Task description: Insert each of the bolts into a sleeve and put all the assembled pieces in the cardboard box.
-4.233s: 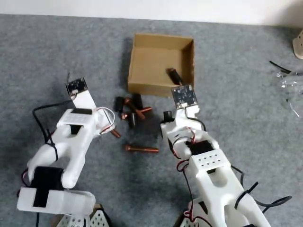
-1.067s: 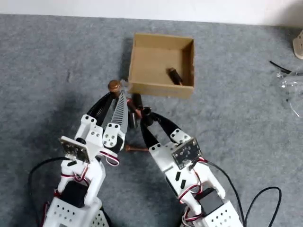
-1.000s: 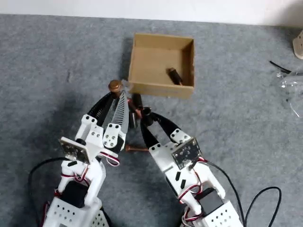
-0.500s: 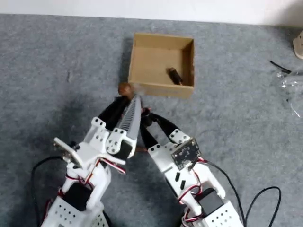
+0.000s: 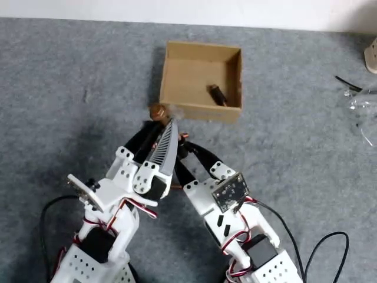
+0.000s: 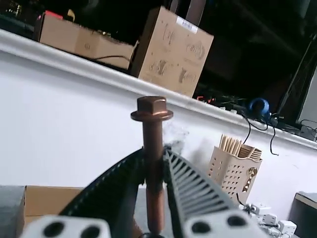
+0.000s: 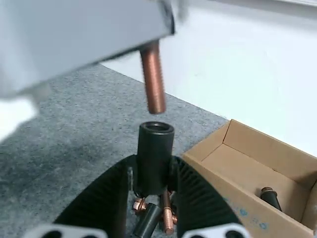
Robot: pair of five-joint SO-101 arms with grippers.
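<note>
1. The left gripper point(image 6: 154, 161) is shut tight on a long copper-coloured metal bolt point(image 6: 152, 131) with a six-sided head. Its black ribbed fingers point(image 6: 190, 186) pinch the middle of the shaft, and the bolt stands upright with its head on top.
2. The right gripper point(image 7: 154, 173) is closed part way around a short black round metal sleeve point(image 7: 155, 148) and grips it on both sides. The sleeve stands upright with its open hole facing up.
3. The bottom tip of the bolt hangs just above the sleeve's hole. The two are lined up but not touching.
4. In the high view, both grippers meet just in front of the brown cardboard box point(image 5: 200, 111).
5. One dark put-together piece point(image 5: 216, 94) lies on the floor of the box.
6. Under the right gripper, a small heap of loose bolts and sleeves point(image 7: 153, 218) lies on the grey carpet point(image 5: 70, 88).
7. A white wall point(image 7: 237, 59) stands behind the carpet, with brown boxes point(image 6: 173, 54) on a ledge above it.
8. A pale basket with holes point(image 6: 237, 168) stands by the wall, with wooden sticks poking out of it.
9. Far off to one side of the carpet lie clear plastic bits and thin black wires point(image 5: 356, 97), well apart from the arms.
</note>
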